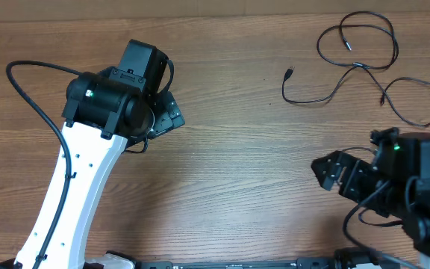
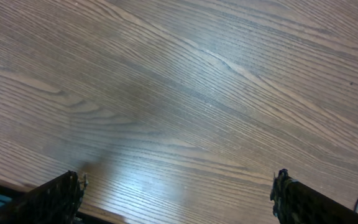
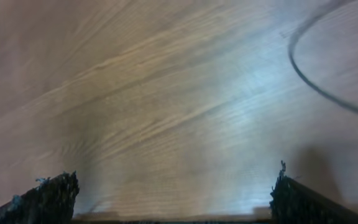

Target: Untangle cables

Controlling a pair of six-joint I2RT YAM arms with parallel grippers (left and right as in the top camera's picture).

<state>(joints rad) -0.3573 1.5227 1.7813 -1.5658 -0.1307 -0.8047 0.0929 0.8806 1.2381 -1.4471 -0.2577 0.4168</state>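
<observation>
- Left gripper (image 1: 172, 113) stood wide-jawed and empty, well left of the cables (image 1: 357, 66).
- Right gripper (image 1: 328, 170) likewise, near them.
- One loop was cut off in the right wrist view.

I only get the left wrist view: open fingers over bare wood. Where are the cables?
Observer: Overhead shows the cables in loose loops at the far right of the table, well away from the left pincer.
Reviewer: Are they tangled?
Observer: The loops cross one another; one plug lies free on their left side.
Reviewer: Is the right arm on them?
Observer: No. The right pincer is open and empty, short of the cables; its wrist view catches just one arc of them.
</observation>
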